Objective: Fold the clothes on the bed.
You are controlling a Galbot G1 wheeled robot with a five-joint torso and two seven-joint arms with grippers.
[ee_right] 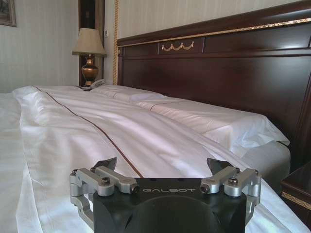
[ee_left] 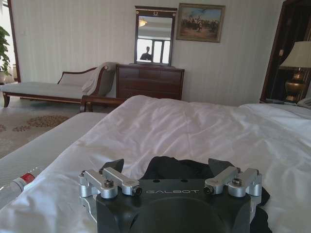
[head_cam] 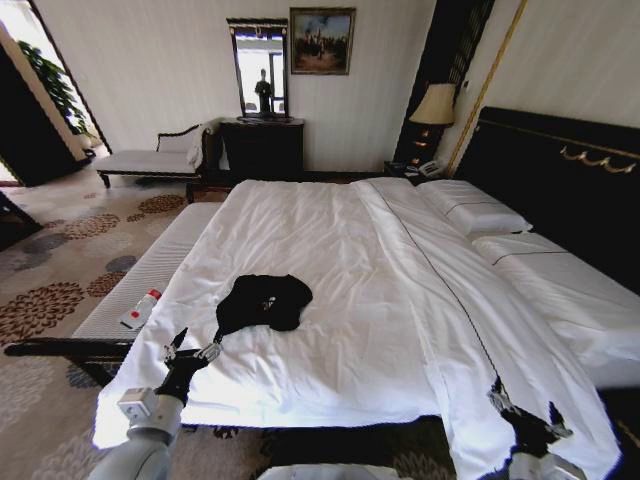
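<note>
Your left pincer (head_cam: 193, 350) sits wide open, empty, just short of the crumpled black T-shirt (head_cam: 263, 301), lying near the bed's (head_cam: 340, 260) foot edge. Your right pincer (head_cam: 525, 410) is also open, holding nothing, over the duvet's (head_cam: 560, 420) corner.

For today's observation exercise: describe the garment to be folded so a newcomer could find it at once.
Start at the big white bed with the dark headboard. On the duvet near its foot, just ahead of the open left gripper, lies a crumpled black T-shirt. It is the one dark item on the white bedding.
</note>
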